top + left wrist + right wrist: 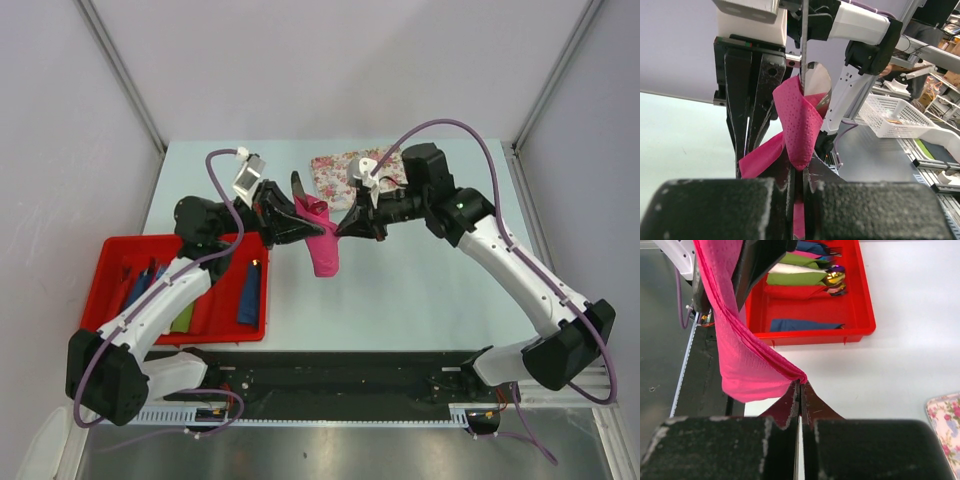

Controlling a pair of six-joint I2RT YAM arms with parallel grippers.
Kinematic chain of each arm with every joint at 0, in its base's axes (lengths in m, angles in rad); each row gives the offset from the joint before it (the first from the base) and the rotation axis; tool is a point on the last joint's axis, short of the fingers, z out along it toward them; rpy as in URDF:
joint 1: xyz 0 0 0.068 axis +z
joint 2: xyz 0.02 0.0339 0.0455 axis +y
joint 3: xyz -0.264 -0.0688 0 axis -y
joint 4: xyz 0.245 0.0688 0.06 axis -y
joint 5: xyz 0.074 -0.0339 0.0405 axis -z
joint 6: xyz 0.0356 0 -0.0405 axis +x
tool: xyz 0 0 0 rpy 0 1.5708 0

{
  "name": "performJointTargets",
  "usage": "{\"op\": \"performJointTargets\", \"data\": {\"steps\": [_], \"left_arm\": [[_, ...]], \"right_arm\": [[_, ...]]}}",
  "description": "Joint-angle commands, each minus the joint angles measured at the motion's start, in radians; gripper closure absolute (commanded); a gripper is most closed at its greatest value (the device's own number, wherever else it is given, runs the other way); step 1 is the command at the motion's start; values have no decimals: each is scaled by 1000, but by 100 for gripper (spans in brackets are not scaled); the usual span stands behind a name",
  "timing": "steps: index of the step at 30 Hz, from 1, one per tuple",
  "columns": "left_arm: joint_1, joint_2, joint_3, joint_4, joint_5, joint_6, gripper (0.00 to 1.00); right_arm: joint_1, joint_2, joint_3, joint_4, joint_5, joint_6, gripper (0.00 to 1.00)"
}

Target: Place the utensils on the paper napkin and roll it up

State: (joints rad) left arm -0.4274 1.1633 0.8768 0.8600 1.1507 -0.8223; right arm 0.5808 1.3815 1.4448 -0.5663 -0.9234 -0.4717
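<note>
Left gripper (799,172): closed tight on the paper napkin (322,243), pink paper pinched between the 2 fingers at bottom centre of the left wrist view.
Right gripper (800,389): closed as well, clamped on a folded edge of the paper napkin at lower centre of the right wrist view.
Paper napkin: at the centre of the top view, held between the 2 grippers, which meet tip to tip there from left and right. Wrapped round the utensils in a roll. Hanging down toward the table (410,300); the lower end does not touch it.
Utensils (817,80): upper centre of the left wrist view, a spoon bowl and 1 slim upright silvery piece sticking up out of the napkin's top fold. Rest of them hidden inside the paper.
Red tray (860,315): upper middle of the right wrist view, lower left of the top view, well apart from the napkin.
Green roll (795,277): lying in the tray, gold-tinted ends (835,280) poking out at its right.
Blue roll (805,325): in the tray, nearer its front wall in the right wrist view.
Floral mat (340,172): flat on the table at upper centre of the top view, just beyond the grippers.
</note>
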Motion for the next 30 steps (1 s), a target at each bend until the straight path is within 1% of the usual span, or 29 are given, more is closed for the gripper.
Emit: {"op": "performJointTargets", "data": {"steps": [1, 6, 9, 12, 17, 20, 22, 24, 27, 30], "left_arm": [[-37, -25, 16, 57, -8, -41, 100], [-63, -24, 5, 56, -14, -34, 100], [-65, -24, 4, 44, -14, -29, 100], [-62, -30, -2, 14, -25, -15, 100], [-14, -43, -28, -33, -52, 6, 100], [13, -48, -48, -45, -34, 21, 100], [27, -62, -58, -103, -32, 60, 100], [29, -66, -65, -145, -35, 106, 100], [27, -67, -64, -185, -34, 135, 100], [30, -51, -59, -190, -28, 127, 100]], "right_arm": [[30, -13, -43, 158, 20, 5, 100], [73, -22, -99, 261, 17, 38, 100], [80, -24, -115, 284, 23, 51, 100], [71, -32, -110, 258, 43, 39, 100], [1, -104, -109, 174, 61, 16, 100], [-36, -151, -106, 132, 87, 15, 100], [-55, -183, -100, 120, 96, 16, 100], [-59, -196, -93, 99, 112, 16, 100], [-61, -213, -100, 85, 121, 13, 100], [-64, -207, -124, 85, 123, 13, 100]]}}
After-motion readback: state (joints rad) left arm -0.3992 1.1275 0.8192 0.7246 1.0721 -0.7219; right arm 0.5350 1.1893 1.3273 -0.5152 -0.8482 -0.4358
